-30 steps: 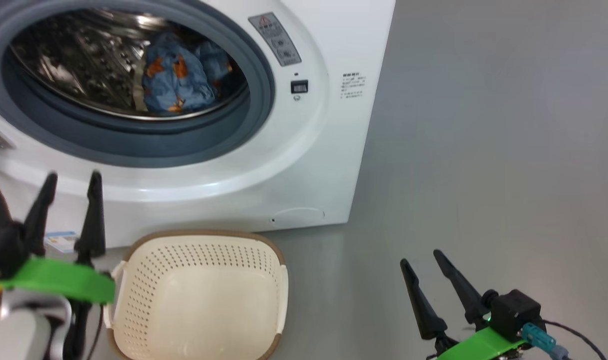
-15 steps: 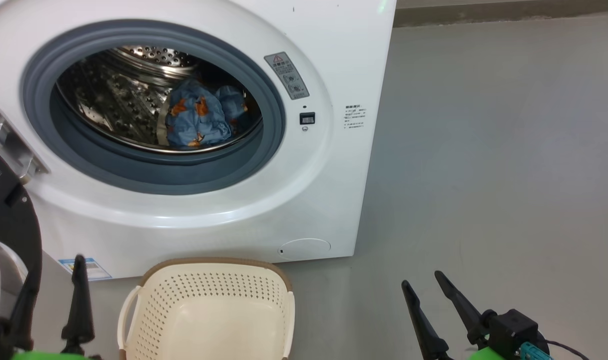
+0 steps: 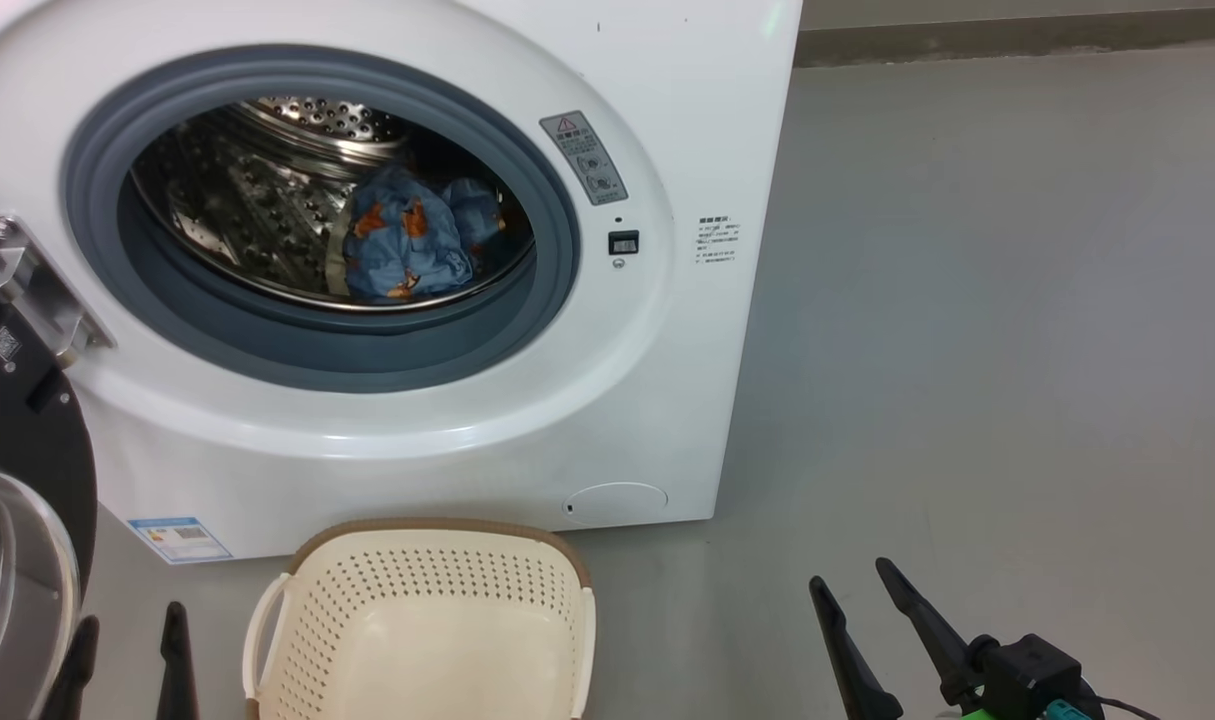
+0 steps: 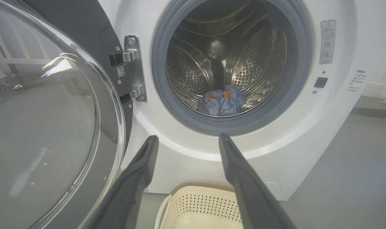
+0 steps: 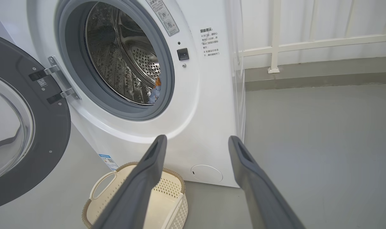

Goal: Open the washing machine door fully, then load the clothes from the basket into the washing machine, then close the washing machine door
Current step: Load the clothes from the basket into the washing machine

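Your door (image 3: 27,440) hangs wide open at far left, hinge edge on the washer (image 3: 667,400). Left gripper (image 3: 130,620): fingers apart, nothing held, just beside the door. Clothes (image 3: 402,245) bunched low in the drum. Basket (image 3: 437,525) upright, mouth up, before the washer. Right gripper (image 3: 849,574): fingers spread over bare floor (image 3: 967,350).

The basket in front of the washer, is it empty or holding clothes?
Empty, as far as shown: the basket has a bare cream floor, its near end cut off. The clothes lie in the drum.
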### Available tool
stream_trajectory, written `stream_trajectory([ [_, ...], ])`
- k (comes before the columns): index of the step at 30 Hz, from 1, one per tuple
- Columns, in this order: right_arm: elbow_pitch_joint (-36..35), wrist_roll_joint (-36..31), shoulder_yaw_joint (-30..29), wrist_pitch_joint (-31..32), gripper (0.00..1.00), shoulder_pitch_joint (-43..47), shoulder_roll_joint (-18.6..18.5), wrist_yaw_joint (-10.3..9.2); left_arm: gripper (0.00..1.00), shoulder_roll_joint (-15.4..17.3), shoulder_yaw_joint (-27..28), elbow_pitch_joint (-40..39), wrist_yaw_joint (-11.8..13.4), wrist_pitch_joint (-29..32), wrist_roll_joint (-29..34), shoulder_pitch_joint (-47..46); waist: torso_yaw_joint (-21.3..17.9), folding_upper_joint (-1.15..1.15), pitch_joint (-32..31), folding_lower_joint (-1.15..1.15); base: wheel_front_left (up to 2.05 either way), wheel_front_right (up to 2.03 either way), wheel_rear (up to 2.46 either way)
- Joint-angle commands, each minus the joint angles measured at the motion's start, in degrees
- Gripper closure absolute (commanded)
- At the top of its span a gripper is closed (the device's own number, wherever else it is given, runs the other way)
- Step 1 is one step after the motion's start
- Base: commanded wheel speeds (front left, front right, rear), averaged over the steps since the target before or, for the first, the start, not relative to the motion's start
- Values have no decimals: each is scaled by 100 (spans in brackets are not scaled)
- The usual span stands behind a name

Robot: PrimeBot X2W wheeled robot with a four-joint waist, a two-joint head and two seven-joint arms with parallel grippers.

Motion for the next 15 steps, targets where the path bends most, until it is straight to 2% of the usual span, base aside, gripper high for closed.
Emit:
stream_trajectory([
  [1, -165, -52, 98, -69, 0, -69, 10, 52, 0, 73, 288, -146, -10, -35, 84, -124, 8, 0, -6, 0, 0, 0, 0],
  [15, -241, -128, 22, -69, 0, -115, 10, 52, 0, -131, 385, 69, -213, -35, 352, 2, -19, 0, 3, 0, 0, 0, 0],
])
